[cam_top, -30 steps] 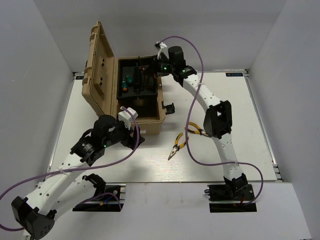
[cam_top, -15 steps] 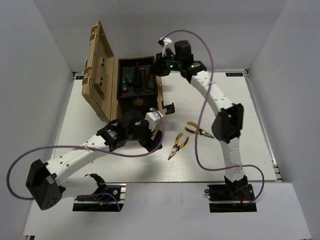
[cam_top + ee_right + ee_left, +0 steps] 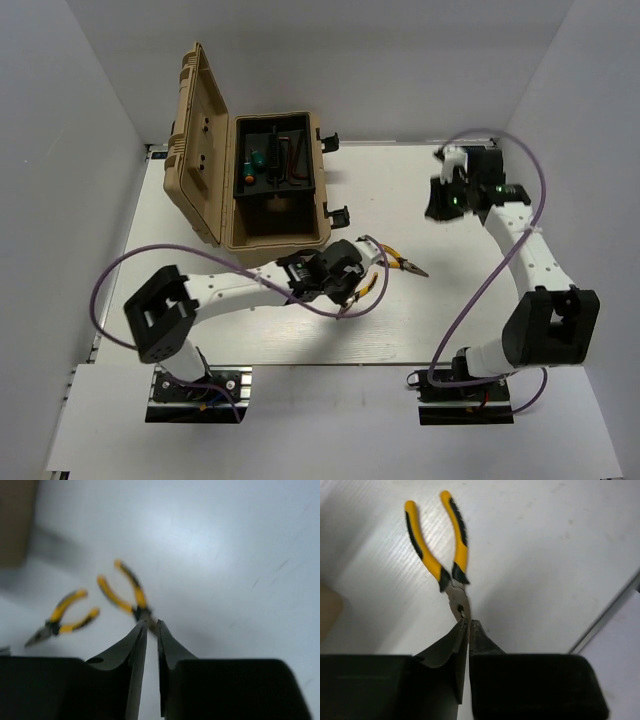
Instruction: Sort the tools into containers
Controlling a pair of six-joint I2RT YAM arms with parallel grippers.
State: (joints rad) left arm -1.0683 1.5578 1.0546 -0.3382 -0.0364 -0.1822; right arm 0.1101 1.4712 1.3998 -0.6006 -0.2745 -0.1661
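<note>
The tan toolbox (image 3: 275,240) stands open at the back left, and a green-handled screwdriver (image 3: 258,157) lies in its black tray. Two yellow-and-black pliers lie on the table in front of it. My left gripper (image 3: 350,292) (image 3: 468,621) is down at the nearer pliers (image 3: 372,283) (image 3: 451,577), shut above their metal nose, with the handles pointing away. The other pliers (image 3: 393,259) lie free just to the right. My right gripper (image 3: 441,208) (image 3: 151,622) hangs high over the right of the table, shut and holding nothing. Both pliers (image 3: 125,592) (image 3: 65,616) show blurred below it.
The toolbox lid (image 3: 200,150) stands upright on the left of the box, with black latches (image 3: 338,213) sticking out on its right side. White walls close in the table at the left, back and right. Purple cables loop off both arms.
My left arm reached right from the toolbox front to the pliers, and its jaws closed above the nose. My right arm swung from over the toolbox to the right side of the table.
</note>
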